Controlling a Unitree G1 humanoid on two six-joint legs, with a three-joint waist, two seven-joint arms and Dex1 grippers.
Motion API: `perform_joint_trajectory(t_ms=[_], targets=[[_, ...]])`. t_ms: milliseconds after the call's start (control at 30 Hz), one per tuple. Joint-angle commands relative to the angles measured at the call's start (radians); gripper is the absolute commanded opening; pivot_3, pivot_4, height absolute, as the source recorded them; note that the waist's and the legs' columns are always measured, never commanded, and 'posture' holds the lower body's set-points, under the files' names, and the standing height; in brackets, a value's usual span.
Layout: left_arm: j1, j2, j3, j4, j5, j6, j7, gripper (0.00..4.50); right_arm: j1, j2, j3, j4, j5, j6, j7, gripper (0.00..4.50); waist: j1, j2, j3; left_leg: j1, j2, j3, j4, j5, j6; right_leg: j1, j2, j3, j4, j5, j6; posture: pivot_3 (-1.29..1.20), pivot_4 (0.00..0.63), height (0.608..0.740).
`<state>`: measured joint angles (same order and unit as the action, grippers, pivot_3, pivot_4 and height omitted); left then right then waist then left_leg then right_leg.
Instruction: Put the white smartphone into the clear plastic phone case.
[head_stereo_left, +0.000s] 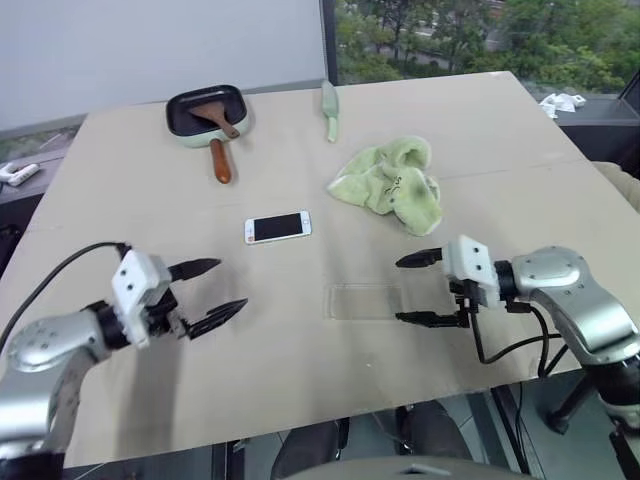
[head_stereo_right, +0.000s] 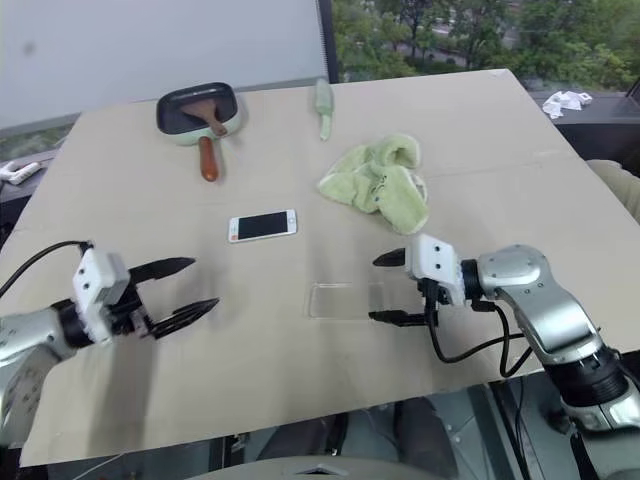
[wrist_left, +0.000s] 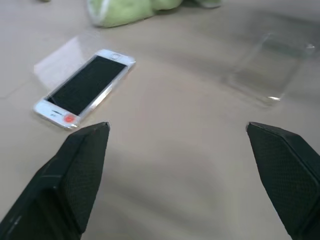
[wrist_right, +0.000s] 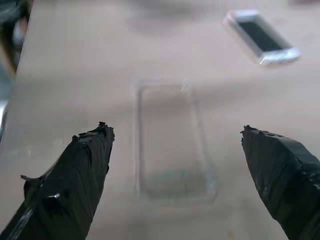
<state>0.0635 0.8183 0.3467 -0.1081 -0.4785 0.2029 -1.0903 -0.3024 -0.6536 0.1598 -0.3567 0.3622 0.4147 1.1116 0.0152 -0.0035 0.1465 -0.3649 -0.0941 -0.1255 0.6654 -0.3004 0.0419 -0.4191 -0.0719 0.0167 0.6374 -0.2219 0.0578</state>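
The white smartphone (head_stereo_left: 277, 227) lies flat, screen up, near the table's middle. The clear plastic phone case (head_stereo_left: 364, 301) lies flat and empty on the table, nearer the front edge and to the right of the phone. My right gripper (head_stereo_left: 420, 289) hovers open just right of the case, its fingers apart and holding nothing; the right wrist view shows the case (wrist_right: 172, 141) between them on the table. My left gripper (head_stereo_left: 208, 292) is open at the front left, below the phone (wrist_left: 85, 87), with nothing in it.
A fluffy light-green cloth (head_stereo_left: 391, 181) is bunched behind the case. At the back stand a small pan with a wooden spatula (head_stereo_left: 207, 115) and a pale green utensil (head_stereo_left: 330, 110). The table's front edge (head_stereo_left: 300, 425) runs close below both grippers.
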Motion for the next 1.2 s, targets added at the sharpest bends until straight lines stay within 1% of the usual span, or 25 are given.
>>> perform_joint_trajectory(t_ms=[33,100,267,367,467,567,700,967,1067,1100,1133,1167,1200], targets=[[-0.225,0.005,-0.131,0.257,0.113,-0.103,-0.059,4.50,0.083,0.004,-0.099,-0.135,0.085,0.069,-0.094,4.43,0.008,0.000,0.000,0.000,-0.001,-0.001,0.000,0.000,0.000,0.000,-0.001,-0.001,0.000,0.000,0.000,0.00,0.150,0.740],[-0.355,-0.009,-0.190,0.421,0.166,-0.167,-0.092,4.50,0.110,0.005,-0.119,-0.165,0.088,0.089,-0.137,4.43,0.009,-0.001,0.001,-0.001,-0.002,-0.002,0.001,0.000,0.000,0.000,-0.001,-0.002,0.000,0.000,0.000,0.00,0.150,0.740],[-0.713,-0.077,-0.320,0.916,0.312,-0.363,-0.161,4.50,0.173,0.016,-0.151,-0.243,0.105,0.116,-0.228,4.43,-0.003,-0.003,0.001,-0.002,-0.004,-0.001,0.003,0.000,0.000,-0.001,-0.001,-0.004,0.001,0.000,0.001,0.00,0.150,0.740],[-0.854,-0.115,-0.371,1.130,0.388,-0.444,-0.174,4.50,0.198,0.005,-0.171,-0.279,0.124,0.143,-0.257,4.43,-0.006,-0.004,0.001,-0.007,-0.004,-0.001,0.004,0.000,0.000,-0.005,0.000,-0.004,0.002,0.000,0.001,0.00,0.150,0.740],[-0.941,-0.138,-0.402,1.265,0.450,-0.488,-0.149,4.50,0.218,-0.009,-0.192,-0.308,0.138,0.161,-0.280,4.43,-0.022,-0.005,0.001,-0.014,-0.004,0.001,0.006,0.000,0.000,-0.014,-0.001,-0.004,0.005,0.000,0.001,0.00,0.150,0.740],[-0.997,-0.151,-0.424,1.345,0.504,-0.502,-0.115,4.50,0.243,-0.014,-0.228,-0.328,0.163,0.162,-0.292,4.43,-0.028,-0.005,0.001,-0.016,-0.004,0.000,0.007,0.001,0.000,-0.015,-0.001,-0.005,0.006,0.000,0.001,0.00,0.150,0.740],[-1.028,-0.151,-0.461,1.406,0.580,-0.490,-0.074,4.50,0.261,-0.019,-0.267,-0.325,0.173,0.138,-0.300,4.43,-0.028,-0.006,0.001,-0.014,-0.004,0.000,0.008,0.001,0.001,-0.014,0.000,-0.004,0.007,0.000,0.001,0.00,0.150,0.740],[-1.046,-0.150,-0.491,1.441,0.655,-0.431,-0.047,4.50,0.254,-0.030,-0.287,-0.339,0.199,0.152,-0.314,4.43,-0.029,-0.006,-0.001,-0.010,-0.004,0.002,0.012,0.001,0.001,-0.011,0.001,-0.002,0.015,0.000,0.001,0.00,0.150,0.740],[-1.048,-0.149,-0.505,1.446,0.672,-0.406,-0.075,4.50,0.246,-0.036,-0.289,-0.352,0.215,0.165,-0.328,4.43,-0.031,-0.007,-0.001,-0.008,-0.004,0.003,0.013,0.001,0.001,-0.009,0.001,-0.001,0.016,0.000,0.001,0.00,0.150,0.740],[-1.048,-0.149,-0.506,1.447,0.673,-0.399,-0.087,4.10,0.243,-0.039,-0.290,-0.355,0.219,0.167,-0.332,4.50,-0.032,-0.007,-0.001,-0.005,-0.004,0.004,0.012,0.001,0.001,-0.007,0.001,0.000,0.017,0.000,0.001,0.00,0.150,0.740],[-1.047,-0.150,-0.505,1.447,0.673,-0.394,-0.096,3.97,0.241,-0.040,-0.291,-0.356,0.221,0.168,-0.336,4.50,-0.033,-0.007,-0.001,-0.002,-0.004,0.004,0.012,0.000,0.001,-0.005,0.001,0.000,0.016,0.000,0.002,0.00,0.150,0.740],[-1.046,-0.150,-0.505,1.447,0.672,-0.392,-0.102,3.56,0.239,-0.042,-0.292,-0.358,0.225,0.170,-0.339,4.50,-0.033,-0.007,-0.001,0.003,-0.004,0.004,0.010,-0.001,0.003,0.000,0.001,0.000,0.015,0.000,0.002,0.00,0.150,0.740],[-1.045,-0.151,-0.505,1.446,0.672,-0.391,-0.106,3.28,0.238,-0.044,-0.292,-0.359,0.228,0.171,-0.341,4.50,-0.034,-0.007,-0.001,0.004,-0.004,0.004,0.010,-0.001,0.004,0.000,0.002,0.000,0.015,0.000,0.002,0.00,0.150,0.740]])
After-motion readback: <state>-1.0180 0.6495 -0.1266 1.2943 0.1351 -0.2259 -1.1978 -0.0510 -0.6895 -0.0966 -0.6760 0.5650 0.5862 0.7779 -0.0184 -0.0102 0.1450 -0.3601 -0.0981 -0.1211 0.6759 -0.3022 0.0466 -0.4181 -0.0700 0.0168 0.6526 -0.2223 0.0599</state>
